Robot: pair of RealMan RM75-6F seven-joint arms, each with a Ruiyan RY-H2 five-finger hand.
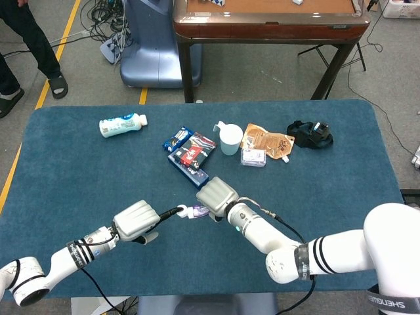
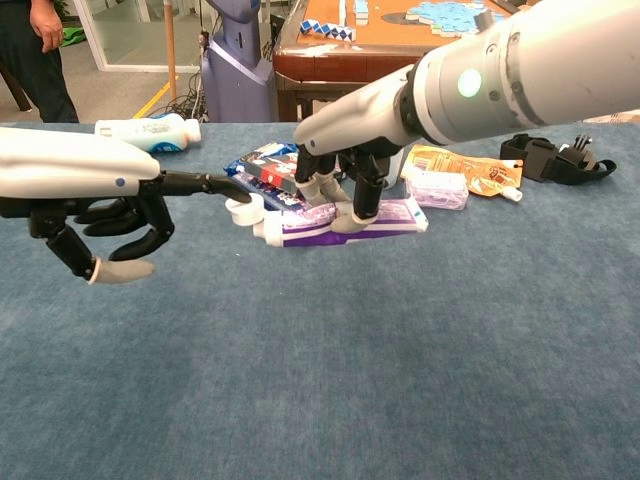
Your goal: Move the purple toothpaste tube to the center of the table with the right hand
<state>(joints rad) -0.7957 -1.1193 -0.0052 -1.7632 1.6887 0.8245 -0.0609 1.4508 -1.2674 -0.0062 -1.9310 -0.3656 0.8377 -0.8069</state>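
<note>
The purple toothpaste tube (image 2: 345, 219) is held crosswise above the table's middle, its white cap (image 2: 243, 210) pointing to the left. My right hand (image 2: 342, 178) comes down on it from above and grips its body between the fingers (image 2: 362, 200). In the head view the right hand (image 1: 215, 195) covers most of the tube (image 1: 197, 211). My left hand (image 2: 112, 222) hovers to the left and holds nothing. Its outstretched finger (image 2: 205, 184) reaches the cap, the other fingers loosely curled. The head view shows the left hand (image 1: 136, 221) just left of the tube.
Behind the tube lie blue snack packs (image 1: 190, 152), a white cup (image 1: 230, 138), an orange pouch (image 1: 266, 140), a small clear pack (image 1: 253, 157) and a black strap (image 1: 310, 134). A white bottle (image 1: 122, 124) lies far left. A wooden table (image 1: 269, 23) stands beyond the far edge.
</note>
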